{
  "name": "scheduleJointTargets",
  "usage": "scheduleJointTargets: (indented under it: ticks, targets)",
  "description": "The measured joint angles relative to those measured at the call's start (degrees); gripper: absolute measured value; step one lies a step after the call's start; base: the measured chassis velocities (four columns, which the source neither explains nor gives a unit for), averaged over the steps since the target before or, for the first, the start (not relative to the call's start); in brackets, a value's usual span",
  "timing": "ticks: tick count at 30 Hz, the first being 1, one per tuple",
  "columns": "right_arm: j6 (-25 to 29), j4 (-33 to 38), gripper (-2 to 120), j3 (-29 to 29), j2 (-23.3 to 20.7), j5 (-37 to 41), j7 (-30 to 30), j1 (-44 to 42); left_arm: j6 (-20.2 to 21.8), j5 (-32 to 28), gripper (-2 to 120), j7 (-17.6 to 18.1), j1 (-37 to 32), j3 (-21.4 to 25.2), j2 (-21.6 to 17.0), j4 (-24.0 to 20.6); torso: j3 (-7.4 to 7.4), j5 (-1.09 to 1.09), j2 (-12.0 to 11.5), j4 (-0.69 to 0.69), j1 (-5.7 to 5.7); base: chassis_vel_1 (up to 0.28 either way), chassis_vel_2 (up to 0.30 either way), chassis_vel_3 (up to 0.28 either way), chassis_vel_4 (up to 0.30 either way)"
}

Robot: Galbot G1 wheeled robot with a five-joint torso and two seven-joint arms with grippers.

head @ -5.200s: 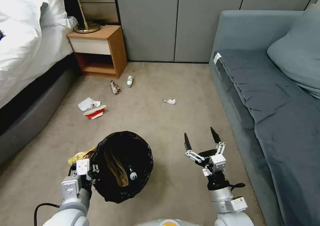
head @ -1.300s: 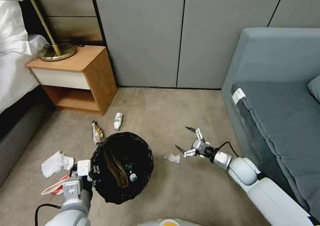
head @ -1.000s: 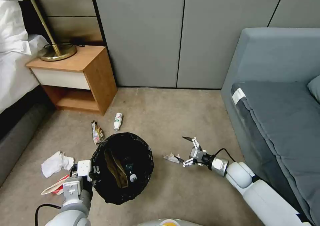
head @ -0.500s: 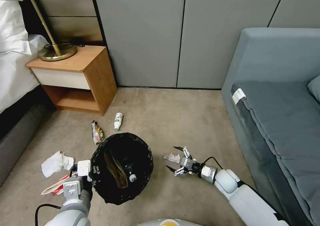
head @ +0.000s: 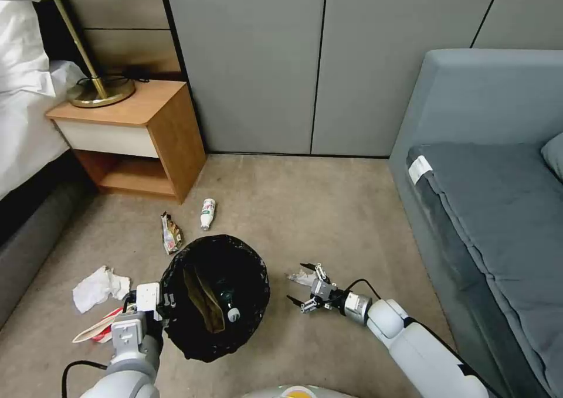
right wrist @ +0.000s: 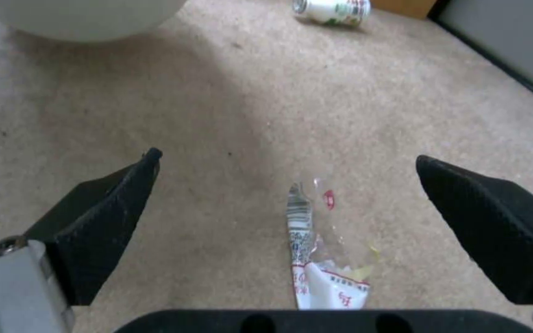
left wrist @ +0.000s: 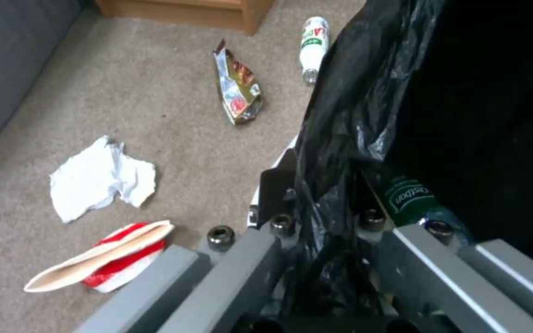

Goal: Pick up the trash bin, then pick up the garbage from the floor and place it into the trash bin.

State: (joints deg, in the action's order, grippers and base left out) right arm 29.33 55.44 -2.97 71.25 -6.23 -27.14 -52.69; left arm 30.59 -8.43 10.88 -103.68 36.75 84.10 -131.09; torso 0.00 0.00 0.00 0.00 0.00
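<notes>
Head view: the left tool (head: 153, 310) grips the left rim of the trash bin (head: 216, 295), held off the carpet at the robot's left. The black liner covers the bin from above, so its white wall is hidden there. Inside lie a tan paper bag (head: 202, 295) and a clear bottle (head: 230, 309), both partly sunk in shadow. From the left wrist, the tool's grey fingers (left wrist: 242, 273) stand on either side of the bunched black liner and pinch it, one finger outside the bin and one inside; the fingertips themselves are buried in the plastic, and the bottle's green label (left wrist: 410, 199) peeks out beside them.

The right tool (head: 299, 282) is low over the carpet, spread wide, its two black tips on either side of a small clear wrapper (head: 301, 277) with red print. From the right wrist, the wrapper (right wrist: 325, 259) lies between the open fingers (right wrist: 103, 217), touching neither; its near end is cut off by the tool's body. The pale curved edge of the bin (right wrist: 81, 16) shows beyond it.

Farther out on the floor sit a white bottle (head: 207, 213) near the nightstand (head: 132, 140), a foil snack wrapper (head: 170, 234), a crumpled tissue (head: 97, 286) and a red-and-white carton (head: 97, 327), the last partly hidden behind the left arm.
</notes>
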Motion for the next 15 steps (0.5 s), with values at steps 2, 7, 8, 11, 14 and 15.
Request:
scheduleJointTargets:
  ticks: [2, 7, 8, 11, 14, 15]
  targets:
    - [-0.7, -1.0, 100, -0.3, 0.5, -0.3, 0.8, 0.6, 0.0, 0.0, 1, 0.0, 0.0, 0.0, 0.0, 0.0, 0.00, 0.00, 0.0, 0.00, 0.00, 0.000, 0.000, 0.000, 0.000]
    - [-1.6, -1.9, 100, -0.6, 1.2, -0.9, 1.7, 1.2, 0.0, 0.1, 1, 0.0, 0.1, 0.0, 0.1, 0.0, 0.00, 0.00, 0.0, 0.00, 0.00, 0.000, 0.000, 0.000, 0.000]
    - [-1.8, -2.1, 100, -0.7, 1.4, -1.2, 2.0, 1.4, 0.0, 0.1, 1, 0.0, 0.1, 0.0, 0.1, 0.0, 0.00, 0.00, 0.0, 0.00, 0.00, 0.000, 0.000, 0.000, 0.000]
    - [-2.0, -3.3, 100, -0.7, 2.2, -2.4, 2.6, 1.8, -0.1, 0.2, 1, 0.0, 0.1, 0.0, 0.1, 0.1, 0.00, 0.00, 0.0, 0.00, 0.00, 0.000, 0.000, 0.000, 0.000]
    - [-2.1, -4.9, 100, -0.6, 3.2, -3.9, 3.3, 2.4, -0.1, 0.2, 1, 0.0, 0.0, 0.0, 0.1, 0.1, 0.00, 0.00, 0.0, 0.00, 0.00, 0.000, 0.000, 0.000, 0.000]
    - [-2.1, -5.8, 100, -0.5, 3.6, -4.4, 3.5, 2.8, -0.1, 0.2, 1, 0.0, -0.1, 0.0, 0.2, 0.1, 0.00, 0.01, 0.0, 0.00, 0.00, 0.000, 0.000, 0.000, 0.000]
